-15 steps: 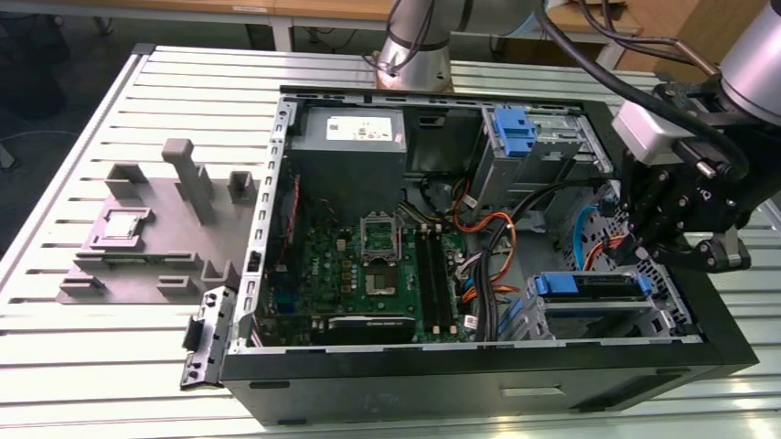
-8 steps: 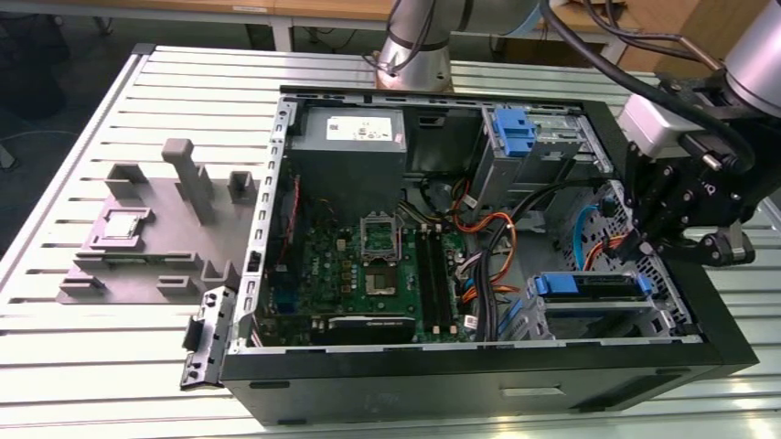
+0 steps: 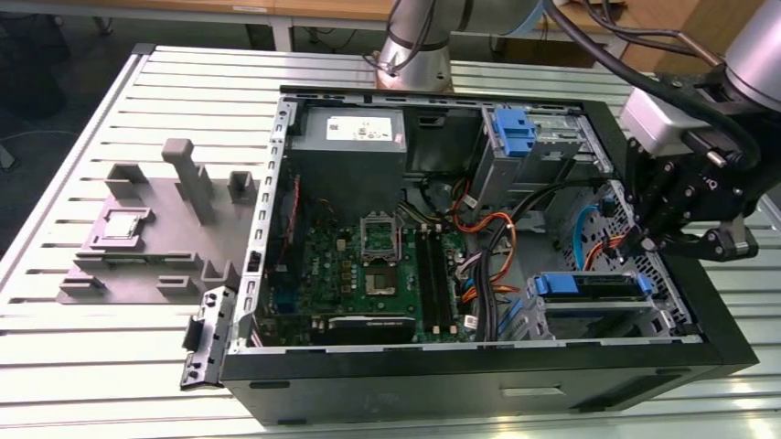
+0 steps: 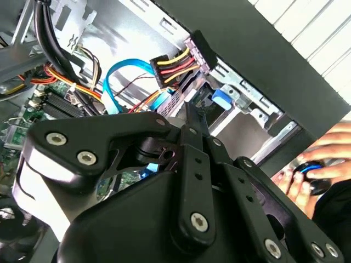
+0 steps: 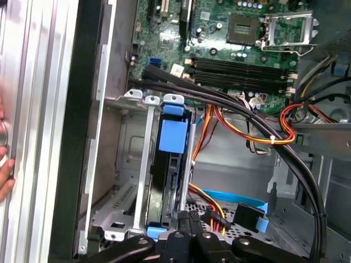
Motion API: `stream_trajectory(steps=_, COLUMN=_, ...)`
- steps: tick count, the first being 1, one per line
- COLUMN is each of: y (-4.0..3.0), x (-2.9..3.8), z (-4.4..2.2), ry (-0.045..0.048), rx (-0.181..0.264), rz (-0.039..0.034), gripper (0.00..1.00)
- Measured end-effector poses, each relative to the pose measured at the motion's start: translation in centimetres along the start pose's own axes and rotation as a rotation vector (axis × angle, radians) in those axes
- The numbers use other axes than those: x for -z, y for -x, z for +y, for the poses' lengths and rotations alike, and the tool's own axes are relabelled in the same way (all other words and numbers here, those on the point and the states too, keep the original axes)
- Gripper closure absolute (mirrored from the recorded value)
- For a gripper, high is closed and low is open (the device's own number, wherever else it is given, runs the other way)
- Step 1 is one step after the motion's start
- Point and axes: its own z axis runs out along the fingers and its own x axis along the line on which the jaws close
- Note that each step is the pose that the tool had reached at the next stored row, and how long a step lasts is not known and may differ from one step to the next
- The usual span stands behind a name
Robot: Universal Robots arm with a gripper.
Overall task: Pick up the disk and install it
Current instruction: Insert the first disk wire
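Observation:
The disk sits in the drive bay at the near right corner of the open computer case, with its blue carrier rails showing. In the first wrist view the disk stands on edge between the bay's metal walls. My gripper hangs over the case's right wall, just above and to the right of the bay. Its black fingers are shut together with nothing between them, and in both wrist views the gripper points down at the disk's end. Whether the tips touch the disk is hidden.
Orange, red and blue cables run beside the bay. A blue caddy sits in the far bay, next to a grey box and the motherboard. A grey fixture lies on the slatted table. A person's hand rests outside the case.

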Motion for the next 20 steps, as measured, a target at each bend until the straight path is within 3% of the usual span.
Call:
stream_trajectory(steps=3, y=0.00, x=-0.01, z=0.00, ry=-0.0327, rx=0.022, rz=0.0037, gripper=0.90)
stream_trajectory(steps=5, y=-0.01, x=-0.01, z=0.01, ry=-0.0478, rx=0.033, rz=0.0049, gripper=0.90)
stream_trajectory(steps=20, y=0.60, x=0.75, z=-0.10, ry=-0.0759, rx=0.051, rz=0.0073, gripper=0.90)
